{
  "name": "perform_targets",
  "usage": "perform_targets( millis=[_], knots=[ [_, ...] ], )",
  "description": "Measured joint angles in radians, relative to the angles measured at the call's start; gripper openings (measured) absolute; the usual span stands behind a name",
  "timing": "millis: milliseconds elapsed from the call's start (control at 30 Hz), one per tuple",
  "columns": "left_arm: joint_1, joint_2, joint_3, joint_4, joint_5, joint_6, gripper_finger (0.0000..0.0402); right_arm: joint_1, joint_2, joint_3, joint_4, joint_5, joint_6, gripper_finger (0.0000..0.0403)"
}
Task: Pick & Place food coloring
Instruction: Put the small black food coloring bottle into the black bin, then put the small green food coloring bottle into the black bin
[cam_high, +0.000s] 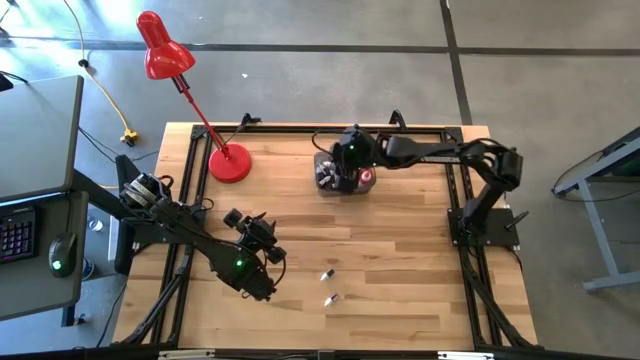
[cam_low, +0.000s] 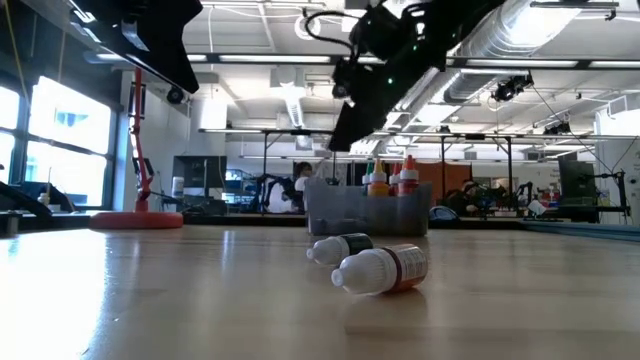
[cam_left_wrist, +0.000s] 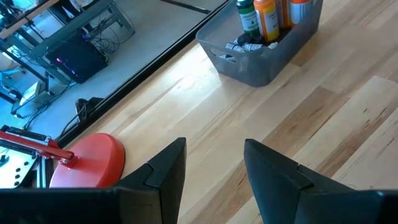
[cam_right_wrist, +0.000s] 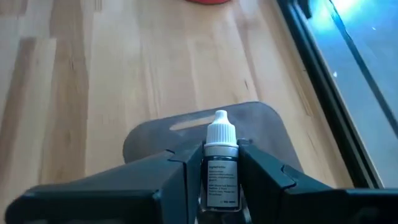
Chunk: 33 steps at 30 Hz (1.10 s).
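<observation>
Wooden desk: right gripper clamped on a white-capped food coloring bottle, poised above the grey tub for dropping in; left gripper apart, idle.

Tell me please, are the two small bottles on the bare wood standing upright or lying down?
Lying down. In the low view both bottles rest on their sides on the table, caps pointing left, outside the grey tub.
</observation>
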Motion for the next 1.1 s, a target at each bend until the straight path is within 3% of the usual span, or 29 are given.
perform_targets(
  millis=[300,533,867,1100],
  knots=[
    [0.000,0.000,0.000,0.000,0.001,0.000,0.0158,0.000,0.062,-0.026,0.039,0.121,-0.069,0.0114],
    [0.000,0.000,0.000,-0.001,0.000,0.000,0.0158,0.042,0.037,-0.025,0.036,0.066,-0.068,0.0141],
    [0.000,0.000,0.000,-0.001,0.000,0.000,0.0158,0.413,0.028,-0.026,-0.060,0.032,-0.070,0.0142],
    [0.000,0.000,0.000,0.035,0.000,0.000,0.0158,0.648,0.028,-0.026,-0.023,-0.023,-0.069,0.0145]
  ],
)
